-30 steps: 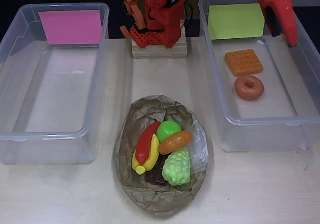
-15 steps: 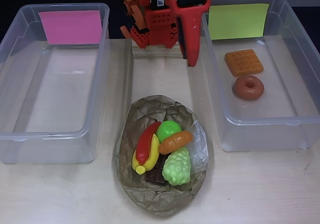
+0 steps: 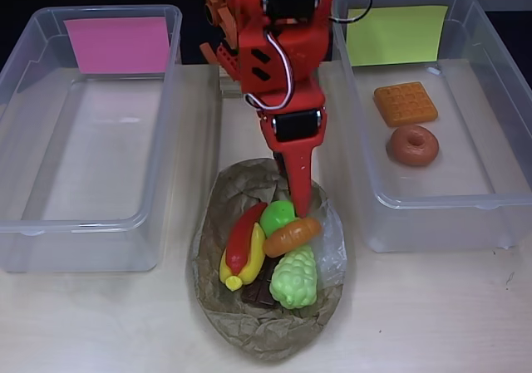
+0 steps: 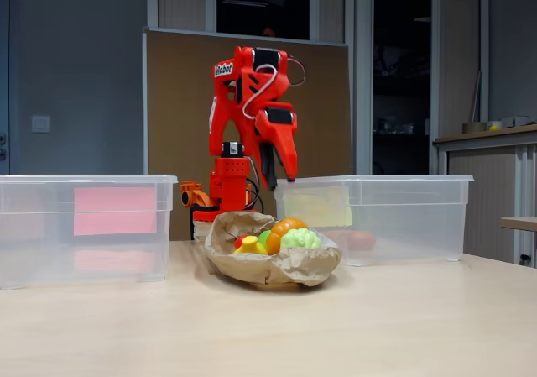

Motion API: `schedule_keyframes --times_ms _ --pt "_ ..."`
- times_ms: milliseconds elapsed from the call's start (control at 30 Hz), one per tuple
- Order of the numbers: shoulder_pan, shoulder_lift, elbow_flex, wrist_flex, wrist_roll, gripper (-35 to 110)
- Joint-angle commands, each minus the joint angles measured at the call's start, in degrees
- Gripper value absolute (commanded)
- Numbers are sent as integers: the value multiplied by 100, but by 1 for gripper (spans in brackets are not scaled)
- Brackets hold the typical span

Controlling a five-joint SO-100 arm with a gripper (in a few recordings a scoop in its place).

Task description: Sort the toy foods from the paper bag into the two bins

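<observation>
The crumpled brown paper bag (image 3: 249,331) (image 4: 268,266) lies at the table's middle. It holds a red chili (image 3: 243,233), a yellow banana (image 3: 252,261), a green apple (image 3: 277,215), an orange croissant (image 3: 291,234) (image 4: 284,228), green grapes (image 3: 295,277) (image 4: 299,238) and a dark chocolate bar (image 3: 261,294). My red gripper (image 3: 299,200) (image 4: 281,175) hangs a little above the bag's far edge, pointing down near the apple, with its fingers partly open and nothing between them. The right bin (image 3: 499,198) (image 4: 394,217), with a yellow-green label (image 3: 391,35), holds an orange waffle (image 3: 405,103) and a brown donut (image 3: 413,146). The left bin (image 3: 25,248) (image 4: 33,226) has a pink label (image 3: 122,45).
The arm's base sits on a wooden block (image 3: 237,86) between the two bins at the back. Bare tabletop (image 3: 432,315) lies in front of the bins and on both sides of the bag.
The arm swung from over the right bin to the left and down, and its gripper now hangs over the bag's far edge. The toys have not moved.
</observation>
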Motion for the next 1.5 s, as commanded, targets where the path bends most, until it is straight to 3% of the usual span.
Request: schedule_keyframes --times_ms 0,667,967,1467 --pt "-132 -220 -176 -26 -123 35" --pt "-229 -1837 -1222 -290 -141 31" --pt "-193 -2092 -1239 -501 79 14" --pt "-202 -1081 -2602 1354 202 11"
